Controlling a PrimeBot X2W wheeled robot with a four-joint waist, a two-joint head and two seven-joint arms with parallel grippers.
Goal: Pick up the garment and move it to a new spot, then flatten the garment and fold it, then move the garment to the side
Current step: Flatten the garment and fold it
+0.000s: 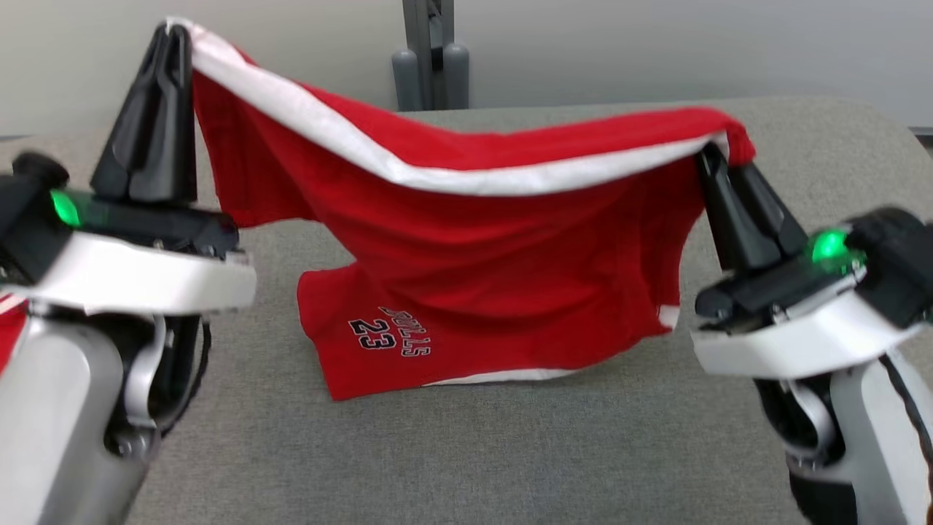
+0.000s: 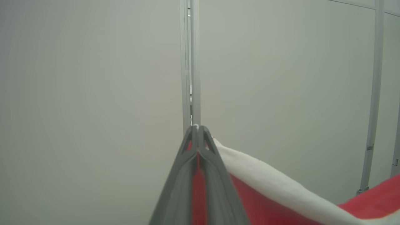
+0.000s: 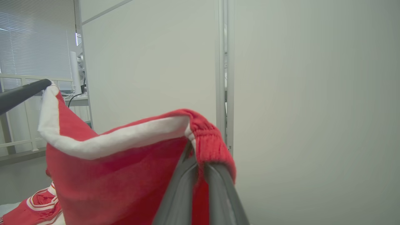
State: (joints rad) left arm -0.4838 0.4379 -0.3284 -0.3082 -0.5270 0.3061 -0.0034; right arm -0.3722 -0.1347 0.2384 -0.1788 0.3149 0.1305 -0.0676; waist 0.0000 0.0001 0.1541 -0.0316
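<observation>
Red garment [image 1: 466,292] held up by its white-banded edge above the grey table [image 1: 510,452], lower hem touching the surface. Left gripper [image 1: 173,35] pinched tight on one end of that edge; right gripper [image 1: 713,154] clamped on the other, gathered end

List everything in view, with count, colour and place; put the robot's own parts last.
garment: one, red with white trim, strung between both grippers, lower edge on the table
table: one, grey, beneath the garment
post: one, grey, behind the table's far edge
striped cloth: one, red and white, lower left of the right wrist view
window blinds: one set, pale, upper left of the right wrist view
left gripper: one, dark fingers shut on the garment's upper left corner
right gripper: one, dark fingers shut on the garment's upper right corner
</observation>
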